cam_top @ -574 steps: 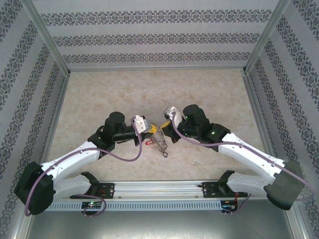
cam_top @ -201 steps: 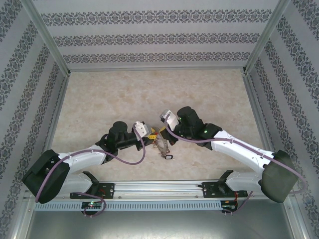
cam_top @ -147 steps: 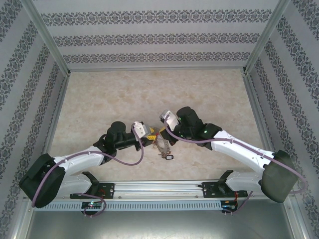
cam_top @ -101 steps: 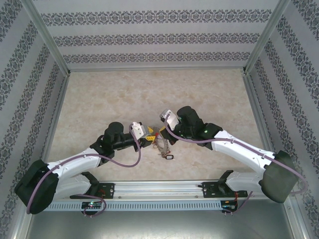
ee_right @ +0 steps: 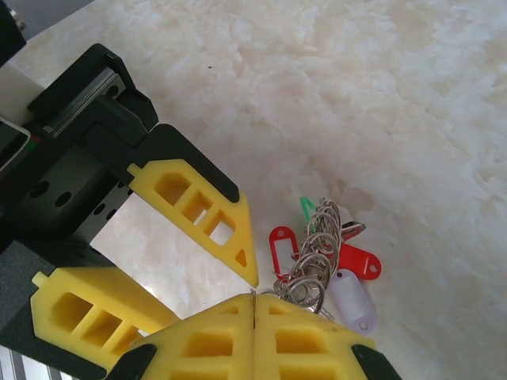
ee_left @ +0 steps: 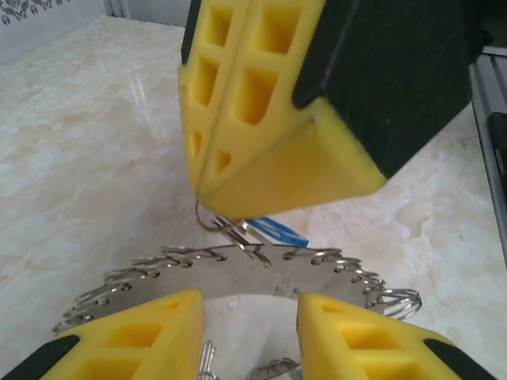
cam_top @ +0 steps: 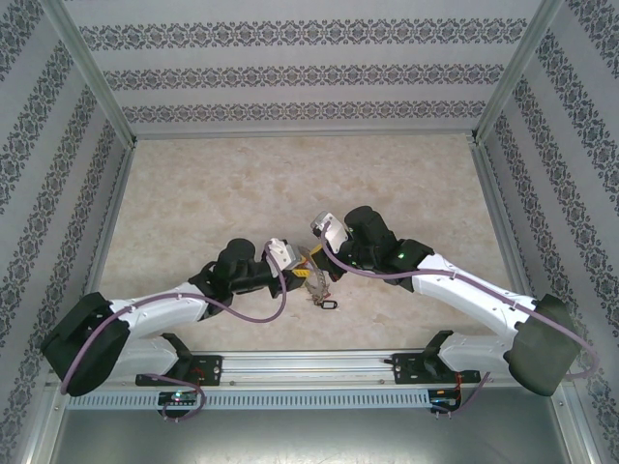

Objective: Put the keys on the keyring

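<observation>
The keyring (ee_left: 238, 273), a grey metal disc fringed with small split rings, stands on edge between the two grippers (cam_top: 317, 282). My right gripper (ee_right: 253, 297) is shut, pinching a small split ring (ee_left: 210, 223) at the keyring's top rim. A key with a blue tag (ee_left: 277, 232) hangs just behind that ring. My left gripper (ee_left: 249, 305) is open, its fingers (ee_right: 198, 210) close below the right fingertips, with the keyring's lower part in the gap. Two red tags (ee_right: 283, 247) (ee_right: 360, 261) hang among the rings.
A pale lilac tag (ee_right: 352, 305) and a green tag (ee_right: 306, 207) also hang from the ring cluster. A black tag (cam_top: 327, 305) hangs from the keyring just in front of the grippers. Patterned walls enclose the table.
The left gripper has moved lower, and its jaws have opened a little. The right gripper has kept its hold and place.
</observation>
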### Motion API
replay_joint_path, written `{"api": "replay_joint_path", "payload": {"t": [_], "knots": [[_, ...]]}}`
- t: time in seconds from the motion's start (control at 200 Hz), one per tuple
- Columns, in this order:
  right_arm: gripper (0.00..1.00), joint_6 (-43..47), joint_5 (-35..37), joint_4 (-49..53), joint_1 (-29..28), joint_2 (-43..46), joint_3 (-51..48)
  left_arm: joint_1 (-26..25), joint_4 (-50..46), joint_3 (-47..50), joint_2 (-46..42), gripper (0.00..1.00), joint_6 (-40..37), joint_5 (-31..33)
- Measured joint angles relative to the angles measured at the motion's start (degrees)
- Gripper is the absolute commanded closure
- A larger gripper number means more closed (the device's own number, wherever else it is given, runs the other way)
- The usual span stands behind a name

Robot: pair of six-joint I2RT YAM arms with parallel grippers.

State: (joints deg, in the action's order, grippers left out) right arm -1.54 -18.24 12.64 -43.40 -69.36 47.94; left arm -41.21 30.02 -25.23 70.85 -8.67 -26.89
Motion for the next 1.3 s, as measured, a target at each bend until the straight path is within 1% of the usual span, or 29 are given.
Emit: {"api": "replay_joint_path", "payload": {"t": [0.315,0.799,1.204,1.299], "knots": [[1.0,0.0,0.0,0.0,0.0,0.0,0.0,-0.1,2.4,-0.6,0.5,0.63,0.2,0.7],[1.0,0.0,0.0,0.0,0.0,0.4,0.0,-0.5,2.6,-1.0,1.3,0.71,0.4,2.2],[1.0,0.2,0.0,0.6,0.0,0.8,0.0,-0.5,2.6,-1.4,1.4,0.72,0.6,3.0],[1.0,0.2,0.0,0.6,0.0,0.8,0.0,-0.5,2.6,-1.5,1.4,0.73,0.6,3.0]]}}
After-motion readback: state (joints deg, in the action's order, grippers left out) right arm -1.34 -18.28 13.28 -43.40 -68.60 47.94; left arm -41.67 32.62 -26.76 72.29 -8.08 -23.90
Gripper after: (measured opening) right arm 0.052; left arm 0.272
